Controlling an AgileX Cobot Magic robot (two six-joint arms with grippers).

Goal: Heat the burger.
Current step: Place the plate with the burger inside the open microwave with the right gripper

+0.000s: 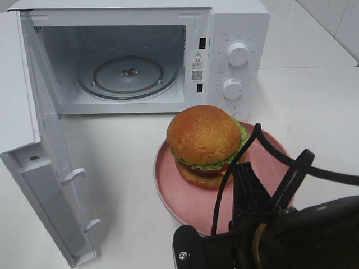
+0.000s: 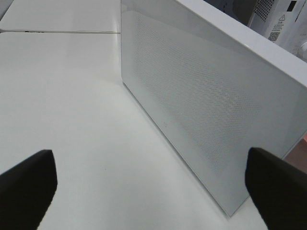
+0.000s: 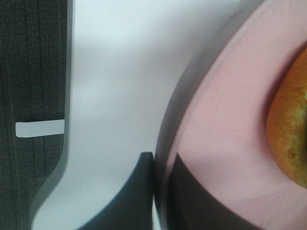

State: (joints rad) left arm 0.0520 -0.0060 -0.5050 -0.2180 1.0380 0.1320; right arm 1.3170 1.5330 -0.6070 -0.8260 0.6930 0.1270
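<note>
On the table [image 1: 112, 157] before the microwave [image 1: 241, 22], the burger [image 1: 203, 137] sits on one pink plate [image 1: 174, 190], not yet inside, so loading and heating remain; the door [image 1: 50, 185] already stands open. Right gripper [image 3: 160, 182] pinches the plate's rim; left gripper [image 2: 153, 201] gapes wide, empty. One burger, one microwave, two dials [image 1: 237, 54]
</note>
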